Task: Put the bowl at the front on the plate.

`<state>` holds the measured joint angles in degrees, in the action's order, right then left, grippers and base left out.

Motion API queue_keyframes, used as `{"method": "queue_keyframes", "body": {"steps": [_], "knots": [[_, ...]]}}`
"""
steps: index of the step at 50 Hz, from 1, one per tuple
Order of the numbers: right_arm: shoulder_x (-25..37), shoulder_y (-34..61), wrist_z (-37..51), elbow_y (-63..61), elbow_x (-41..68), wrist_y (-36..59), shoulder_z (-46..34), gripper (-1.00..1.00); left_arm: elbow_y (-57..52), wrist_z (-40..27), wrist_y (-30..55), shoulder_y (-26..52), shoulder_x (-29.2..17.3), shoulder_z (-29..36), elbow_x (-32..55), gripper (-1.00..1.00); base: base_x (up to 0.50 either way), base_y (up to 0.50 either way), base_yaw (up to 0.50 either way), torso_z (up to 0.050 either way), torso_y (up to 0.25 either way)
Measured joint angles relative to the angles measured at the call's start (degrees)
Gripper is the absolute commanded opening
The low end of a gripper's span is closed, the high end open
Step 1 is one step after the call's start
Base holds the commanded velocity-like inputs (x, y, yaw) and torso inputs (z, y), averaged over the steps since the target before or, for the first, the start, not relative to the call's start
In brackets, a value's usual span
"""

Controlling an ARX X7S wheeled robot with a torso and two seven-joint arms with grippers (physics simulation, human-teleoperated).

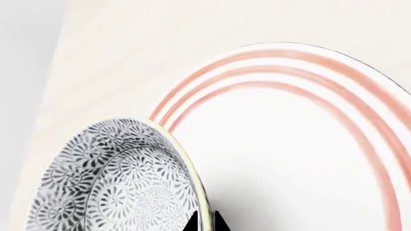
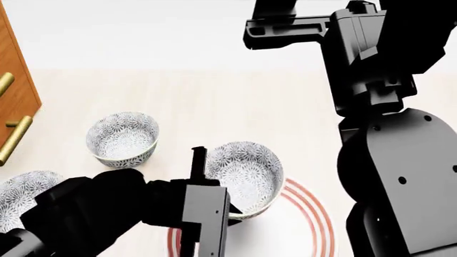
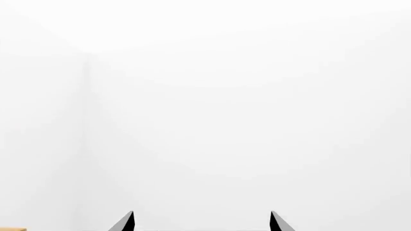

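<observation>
Bowl held over plate
Left tool (image 1: 204,222) pinches the bowl (image 1: 122,178) by its rim, above the plate (image 1: 301,144); right tool (image 3: 201,222) spread, raised clear.

Bright, flat, washed-out renders; shadows seem faint.

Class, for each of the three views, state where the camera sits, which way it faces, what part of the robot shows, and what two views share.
Head view: on the head, looking down at the table; both arms show, the left gripper at the bowl.
Left wrist view: by the left gripper, facing the bowl and plate; dark fingertips show.
Right wrist view: by the right gripper, facing a blank white surface; two fingertips show, apart.
Shared: head and left wrist both show bowl and plate.
</observation>
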<state>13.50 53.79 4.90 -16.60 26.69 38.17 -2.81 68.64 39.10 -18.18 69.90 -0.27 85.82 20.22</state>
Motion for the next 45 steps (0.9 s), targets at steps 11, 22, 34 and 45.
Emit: {"method": "queue_keyframes", "body": {"steps": [11, 22, 34, 45], "knots": [[0.07, -0.22, -0.14, 1.42, -0.85, -1.41, -1.10, 1.00, -1.87, 3.81, 1.05, -0.73, 0.12, 0.80, 5.40, -1.00, 0.00, 0.00, 0.00, 0.000, 0.000], [0.32, -0.63, -0.21, 2.97, -1.68, -2.91, -1.80, 1.00, -3.62, 6.01, 2.16, -0.74, 0.20, 1.47, 9.64, -1.00, 0.00, 0.00, 0.00, 0.000, 0.000], [0.56, -0.85, -0.09, 3.64, -1.95, -3.79, -2.18, 1.00, -4.03, 6.85, 3.69, -2.05, 0.24, 1.98, 9.55, -1.00, 0.00, 0.00, 0.00, 0.000, 0.001], [0.69, -0.92, 0.08, 3.78, -1.68, -4.09, -2.25, 1.00, -4.52, 6.89, 4.75, -2.72, 0.27, 0.64, 8.49, -1.00, 0.00, 0.00, 0.00, 0.000, 0.000]]}}
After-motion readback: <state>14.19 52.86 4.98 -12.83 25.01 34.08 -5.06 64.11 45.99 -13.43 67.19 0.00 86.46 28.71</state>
